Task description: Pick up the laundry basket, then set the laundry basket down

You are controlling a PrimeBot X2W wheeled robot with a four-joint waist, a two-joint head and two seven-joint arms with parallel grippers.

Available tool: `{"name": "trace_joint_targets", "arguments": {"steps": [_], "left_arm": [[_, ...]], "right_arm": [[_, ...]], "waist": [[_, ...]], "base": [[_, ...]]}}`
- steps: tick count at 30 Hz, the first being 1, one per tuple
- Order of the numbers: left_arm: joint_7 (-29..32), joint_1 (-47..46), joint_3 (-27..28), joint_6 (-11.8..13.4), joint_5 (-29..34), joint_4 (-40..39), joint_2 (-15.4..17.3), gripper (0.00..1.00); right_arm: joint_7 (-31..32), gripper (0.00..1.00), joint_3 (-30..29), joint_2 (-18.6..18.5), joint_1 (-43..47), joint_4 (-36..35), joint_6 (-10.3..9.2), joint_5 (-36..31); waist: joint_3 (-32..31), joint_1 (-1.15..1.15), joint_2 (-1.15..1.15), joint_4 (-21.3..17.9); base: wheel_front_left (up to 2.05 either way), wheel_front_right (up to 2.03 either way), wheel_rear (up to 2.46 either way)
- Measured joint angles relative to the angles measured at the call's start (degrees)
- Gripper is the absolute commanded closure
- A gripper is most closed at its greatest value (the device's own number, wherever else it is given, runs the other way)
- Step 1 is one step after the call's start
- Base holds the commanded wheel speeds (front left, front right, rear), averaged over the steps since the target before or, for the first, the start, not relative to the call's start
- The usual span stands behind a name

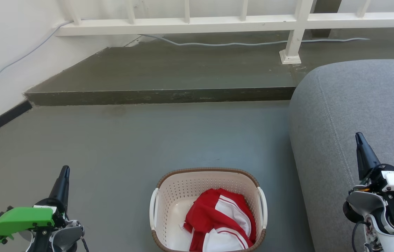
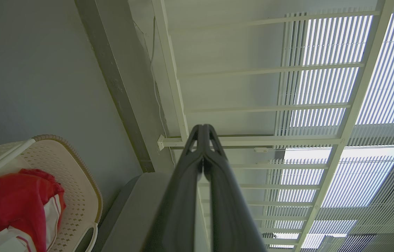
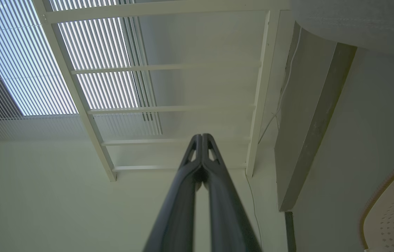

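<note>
On the grey floor [image 1: 130, 140], low in the middle of the head view, stands the laundry basket [image 1: 183, 189], upright, between the two arms and touched by neither. It is a rounded rectangle of cream-white plastic. Its walls are pierced with rows of small holes, and its top edge is wrapped in a brown woven-look rim [image 1: 207, 170]. A smooth white handle [image 1: 153, 210] curves along each side. Inside lies a crumpled red cloth [image 1: 221, 224] with white panels and thin stripes, heaped toward the right and near side, while bare white bottom shows at the left. Just right of the basket rises the rounded end of a grey fabric sofa [image 1: 357, 105], with a stitched seam running down it. Beyond the basket a low concrete step [image 1: 162, 95] crosses the floor. A white railing [image 1: 183, 25] stands on it, with a pale cable [image 1: 235, 44] trailing beneath.

The left gripper [image 1: 65, 171] hovers at the lower left, well apart from the basket. Its two dark fingers [image 2: 183, 203] are pressed together with nothing between them, and a green plastic piece [image 1: 20, 218] sits on its wrist. The right gripper [image 1: 359, 137] shows against the sofa at the lower right, its fingers likewise closed tip to tip and empty.
</note>
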Motion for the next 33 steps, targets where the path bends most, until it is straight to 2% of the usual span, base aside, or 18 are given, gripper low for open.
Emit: {"name": "trace_joint_targets", "arguments": {"steps": [33], "left_arm": [[0.0,0.0,0.12,-0.01,0.0,0.0,-0.01,1.0]], "right_arm": [[0.15,1.0,0.0,0.01,0.01,0.0,0.0,0.0]], "waist": [[0.01,0.0,0.0,0.0]], "base": [[0.0,0.0,0.0]]}}
